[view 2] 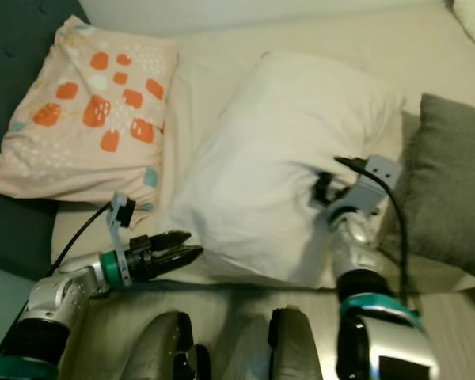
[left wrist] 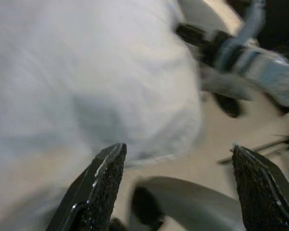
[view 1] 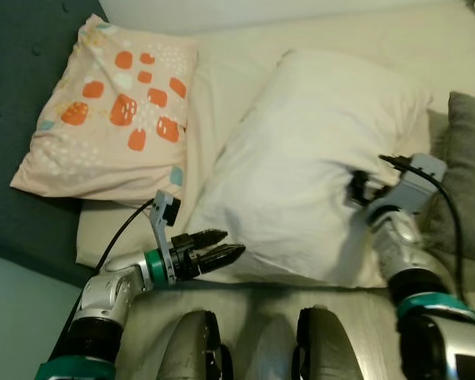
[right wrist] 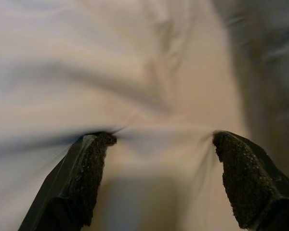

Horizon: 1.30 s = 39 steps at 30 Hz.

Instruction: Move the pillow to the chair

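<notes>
White pillow point(view 1: 317, 166) on bed point(view 1: 396, 47), patterned pillow point(view 1: 111, 111) far left, grey cushion point(view 2: 451, 190) right, right tool point(right wrist: 159, 168) spread — pressing pillow, left tool point(left wrist: 178, 192) spread, near edge.

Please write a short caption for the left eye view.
Right hand pressed into the white pillow, left hand open at its near edge.
</notes>
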Available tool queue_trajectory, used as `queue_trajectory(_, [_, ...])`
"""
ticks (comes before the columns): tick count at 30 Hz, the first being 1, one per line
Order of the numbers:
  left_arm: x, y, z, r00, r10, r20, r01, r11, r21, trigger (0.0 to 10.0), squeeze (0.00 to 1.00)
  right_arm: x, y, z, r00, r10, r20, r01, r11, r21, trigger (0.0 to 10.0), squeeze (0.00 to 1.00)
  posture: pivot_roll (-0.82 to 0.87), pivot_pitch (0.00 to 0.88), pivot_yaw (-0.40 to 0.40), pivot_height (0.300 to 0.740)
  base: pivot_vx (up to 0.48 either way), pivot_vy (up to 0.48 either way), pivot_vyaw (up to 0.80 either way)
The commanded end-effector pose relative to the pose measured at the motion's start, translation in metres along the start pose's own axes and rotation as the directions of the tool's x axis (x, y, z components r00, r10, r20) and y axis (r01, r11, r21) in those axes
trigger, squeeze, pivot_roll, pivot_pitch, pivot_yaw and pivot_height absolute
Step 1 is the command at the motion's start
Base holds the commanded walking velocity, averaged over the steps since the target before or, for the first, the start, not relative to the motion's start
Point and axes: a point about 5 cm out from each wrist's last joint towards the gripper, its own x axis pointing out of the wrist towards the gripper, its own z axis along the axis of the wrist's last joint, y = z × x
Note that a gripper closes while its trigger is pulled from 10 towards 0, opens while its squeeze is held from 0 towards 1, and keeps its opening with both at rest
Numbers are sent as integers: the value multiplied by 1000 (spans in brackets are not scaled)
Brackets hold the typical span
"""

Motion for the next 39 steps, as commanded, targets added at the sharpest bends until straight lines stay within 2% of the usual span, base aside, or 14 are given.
queue_trajectory(1, [-8,9,-1,992,122,38,-123,992,29,10000,0,-5,-3,-13,999,29,-35,-29,999,20,10000,0,19,126,204,621,0,0,0])
queue_trajectory(4, [-10,12,6,978,184,103,-185,983,7,10000,0,-11,-1,-27,990,112,-86,-101,988,118,10000,51,19,123,200,621,0,0,0])
queue_trajectory(5, [-11,12,8,972,201,122,-202,979,-5,10000,0,-14,0,-32,984,151,-96,-133,975,177,10000,412,23,123,198,621,0,0,0])
queue_trajectory(6, [-11,12,8,972,201,122,-202,979,-5,10000,0,-14,0,-32,984,151,-96,-133,975,177,10000,412,23,123,198,621,0,0,0])
queue_trajectory(7, [-13,12,10,967,212,140,-212,977,-16,10000,0,-19,2,-41,972,199,-125,-159,948,275,10000,1000,22,124,197,621,0,0,0])
queue_trajectory(9, [-18,10,13,959,228,166,-223,973,-52,10000,0,-28,3,-54,953,270,-138,-177,864,471,10000,1000,23,124,196,621,0,0,0])
queue_trajectory(12, [-20,10,13,956,236,172,-228,971,-64,10000,0,-31,4,-58,945,300,-130,-181,811,557,10000,1000,23,124,196,621,0,0,0])
queue_trajectory(14, [-23,9,12,953,242,182,-229,969,-91,10000,0,-38,4,-67,937,331,-110,-168,705,689,10000,1000,21,127,199,621,0,0,0])
queue_trajectory(19, [-24,8,12,949,247,198,-229,967,-106,10000,0,-42,6,-75,942,325,-89,-148,636,757,10000,1000,27,134,201,621,0,0,0])
queue_trajectory(22, [-22,6,13,942,251,222,-231,967,-111,10000,0,-45,16,-84,945,319,-75,-124,559,820,10000,1000,27,134,201,621,0,0,0])
queue_trajectory(24, [-20,4,14,939,253,234,-231,966,-117,10000,0,-47,38,-88,934,353,-62,-125,483,867,10000,1000,39,141,198,621,0,0,0])
queue_trajectory(30, [-24,-3,10,944,250,217,-227,966,-126,10000,0,-54,88,-85,879,476,-24,-188,394,900,10000,1000,69,147,184,621,0,0,0])
queue_trajectory(37, [-27,-8,3,949,258,183,-238,963,-124,10000,0,-58,121,-76,847,530,36,-238,318,918,10000,1000,85,154,173,621,0,0,0])
queue_trajectory(39, [-27,-12,-1,955,251,157,-236,966,-109,10000,0,-58,133,-70,841,538,56,-275,336,901,10000,1000,90,157,170,621,0,0,0])
